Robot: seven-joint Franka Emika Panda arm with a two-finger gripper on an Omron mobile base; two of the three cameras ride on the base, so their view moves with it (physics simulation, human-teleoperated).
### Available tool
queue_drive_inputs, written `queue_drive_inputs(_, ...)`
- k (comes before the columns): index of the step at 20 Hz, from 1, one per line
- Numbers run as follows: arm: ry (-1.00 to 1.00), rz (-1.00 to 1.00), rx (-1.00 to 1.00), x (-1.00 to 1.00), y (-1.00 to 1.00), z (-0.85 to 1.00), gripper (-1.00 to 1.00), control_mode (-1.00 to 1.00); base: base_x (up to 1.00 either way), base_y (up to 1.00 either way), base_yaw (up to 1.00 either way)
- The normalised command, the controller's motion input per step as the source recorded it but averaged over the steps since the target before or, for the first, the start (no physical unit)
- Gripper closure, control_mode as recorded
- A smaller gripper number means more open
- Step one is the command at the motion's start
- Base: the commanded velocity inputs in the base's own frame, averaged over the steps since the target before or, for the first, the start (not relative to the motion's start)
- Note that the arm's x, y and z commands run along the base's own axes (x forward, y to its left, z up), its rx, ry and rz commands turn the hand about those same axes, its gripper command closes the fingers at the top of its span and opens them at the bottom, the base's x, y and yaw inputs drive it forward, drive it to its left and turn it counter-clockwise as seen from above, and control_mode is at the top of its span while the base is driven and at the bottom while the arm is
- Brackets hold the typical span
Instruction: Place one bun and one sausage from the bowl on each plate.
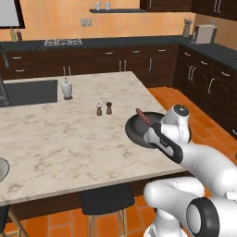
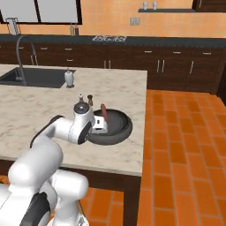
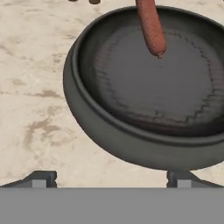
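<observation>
A dark grey bowl (image 1: 131, 131) (image 2: 126, 128) (image 3: 101, 132) stands on the marble island near its right edge. One reddish-brown sausage (image 1: 141, 116) (image 2: 103, 111) (image 3: 151, 27) leans in it, upper end on the far rim, lower end on the bowl's floor. My gripper (image 1: 151, 134) (image 2: 99, 125) (image 3: 111, 177) hovers just over the near rim, tilted toward the bowl, open, with nothing between its fingertips (image 3: 42, 178). No bun shows in the part of the bowl I can see. Only the edge of one plate is in view.
Two small shakers (image 1: 104, 109) (image 2: 85, 99) stand just beyond the bowl. A white dispenser (image 1: 67, 88) sits by the sink (image 1: 28, 92) at the far left. A grey round rim (image 1: 2, 169) pokes in at the left edge. Stools (image 1: 103, 199) stand under the near counter edge.
</observation>
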Motion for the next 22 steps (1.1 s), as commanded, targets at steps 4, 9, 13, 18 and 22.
queue_drive_inputs(4, 0.0, 0.0, 0.0, 0.65, -0.23, 0.18, -1.0, -1.0, 0.0, 0.0, 0.0)
queue_drive_inputs(9, 0.0, 0.0, 0.0, 0.66, -0.11, 0.09, -1.0, -1.0, 0.0, 0.0, 0.0)
queue_drive_inputs(13, 0.01, 0.0, 0.0, 0.49, 0.0, 0.07, -1.0, -1.0, 0.0, 0.0, 0.0)
queue_drive_inputs(18, 0.01, 0.0, 0.0, 0.56, 0.0, 0.0, -1.0, -1.0, 0.0, 0.0, 0.0)
queue_drive_inputs(22, 0.0, 0.02, 0.0, 0.59, -0.01, -0.09, -1.0, -1.0, 0.0, 0.0, 0.0)
